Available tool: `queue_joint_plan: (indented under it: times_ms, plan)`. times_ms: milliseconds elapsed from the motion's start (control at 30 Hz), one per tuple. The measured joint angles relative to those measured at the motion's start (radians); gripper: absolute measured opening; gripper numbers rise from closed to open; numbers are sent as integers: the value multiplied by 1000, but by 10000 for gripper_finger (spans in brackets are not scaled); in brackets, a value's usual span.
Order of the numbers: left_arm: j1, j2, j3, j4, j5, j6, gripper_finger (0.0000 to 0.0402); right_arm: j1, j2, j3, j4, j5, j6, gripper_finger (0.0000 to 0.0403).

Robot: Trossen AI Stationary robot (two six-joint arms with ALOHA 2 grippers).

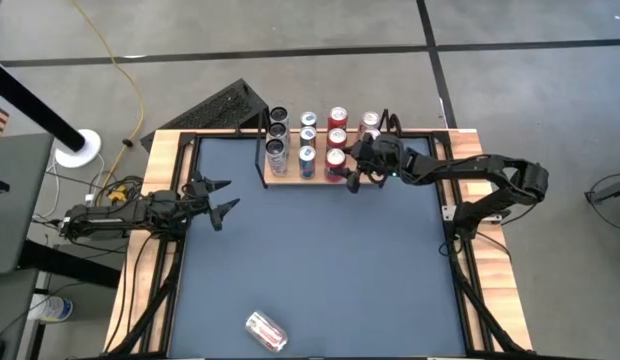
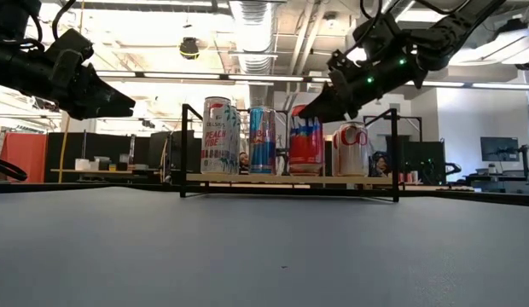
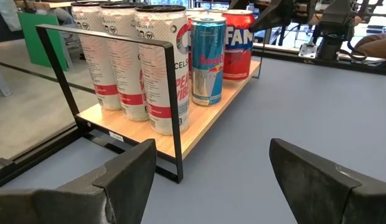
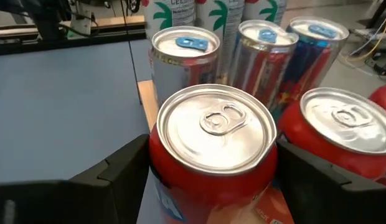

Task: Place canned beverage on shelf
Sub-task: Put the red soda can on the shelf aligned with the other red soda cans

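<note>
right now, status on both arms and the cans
Right gripper at shelf front edge, fingers straddling red can, grip unconfirmed. Left gripper open, idle over mat. One can lying near table front. Nothing in the way.

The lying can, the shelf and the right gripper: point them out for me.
lying can (image 1: 266, 331), high view, its side.
shelf (image 2: 290, 179), low view, board's front edge.
right gripper (image 4: 208, 171), right wrist view, midway between fingers, around a red can.

Worktop (image 1: 310, 270): dark blue-grey surface, light-wood border. Shelf (image 3: 208, 115): light-wood board, thin black wire frame. Cans on the shelf: white with red lettering (image 3: 160, 68), blue and silver (image 3: 207, 59), red with white lettering (image 3: 238, 43). Lower centre of the high view: a red-and-white can (image 1: 266, 331). Both hands black.
</note>
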Motion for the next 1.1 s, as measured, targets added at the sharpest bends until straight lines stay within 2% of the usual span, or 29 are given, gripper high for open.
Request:
queue_joint_plan:
  times_ms: [333, 933, 1100]
  plan:
    - [0, 0, 0, 0, 0, 0, 300, -1, 8, 13, -45, 69, -9, 311]
    - [0, 0, 0, 0, 0, 0, 300, 11, 7, 13, -32, 71, -38, 312]
    - [0, 0, 0, 0, 0, 0, 300, 11, 5, 14, -7, 110, -47, 312]
